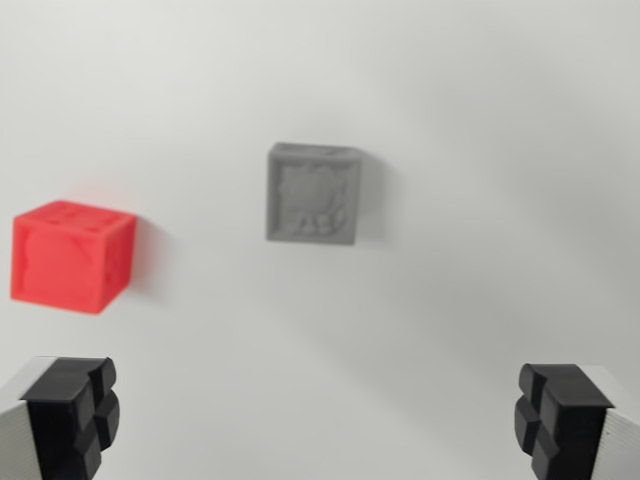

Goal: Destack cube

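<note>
I count two cubes below me, one grey cube [313, 194] and one red cube [71, 256], both resting on the plain white bench [480, 150]. They sit apart from each other, each directly on the bench, neither on top of the other.

The grey cube lies near the middle of the wrist view, a little above centre. I look almost straight down on its top face, which carries a raised relief pattern too blurred for me to read. Its edges run nearly square to the picture, with only a slight twist. Being a cube, it has no long axis that I can name.

The red cube is at the wrist view's left, well apart from the grey one and lower in the picture. I see its top and two sides, one corner edge turned toward me, so it stands rotated relative to the grey cube. Its faces also bear faint relief.

My jaws stand wide apart, with nothing between them. One black fingertip [72, 412] shows at the bottom left corner and the other at the bottom right, both clear of the cubes.
</note>
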### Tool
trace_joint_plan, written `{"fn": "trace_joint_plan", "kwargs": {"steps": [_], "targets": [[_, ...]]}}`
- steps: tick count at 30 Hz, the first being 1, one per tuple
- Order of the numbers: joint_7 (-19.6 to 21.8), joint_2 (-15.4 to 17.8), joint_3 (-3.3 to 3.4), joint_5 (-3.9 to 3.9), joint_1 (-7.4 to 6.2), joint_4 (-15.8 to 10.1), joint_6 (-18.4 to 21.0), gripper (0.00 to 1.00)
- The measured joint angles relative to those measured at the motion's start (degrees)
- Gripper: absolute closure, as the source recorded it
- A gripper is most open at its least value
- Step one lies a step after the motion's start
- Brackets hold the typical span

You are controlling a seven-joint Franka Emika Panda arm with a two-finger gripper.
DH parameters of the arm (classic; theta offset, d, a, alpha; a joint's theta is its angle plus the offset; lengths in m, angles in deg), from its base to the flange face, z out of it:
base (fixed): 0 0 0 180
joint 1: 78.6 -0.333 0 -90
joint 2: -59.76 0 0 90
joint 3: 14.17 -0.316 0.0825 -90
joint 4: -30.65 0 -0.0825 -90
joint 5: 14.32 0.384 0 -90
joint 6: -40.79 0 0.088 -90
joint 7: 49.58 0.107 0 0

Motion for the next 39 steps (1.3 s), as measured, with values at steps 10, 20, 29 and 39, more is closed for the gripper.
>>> {"fn": "trace_joint_plan", "kwargs": {"steps": [10,20,29,39], "targets": [[-0.1,1.9,0.0,0.04,0.0,2.1,3.9,0.0],[-0.1,2.9,0.0,0.05,0.0,3.7,6.6,0.0],[-0.1,3.2,0.0,0.05,0.0,4.2,7.5,0.0],[-0.1,3.2,0.0,0.05,0.0,4.2,7.5,0.0]]}}
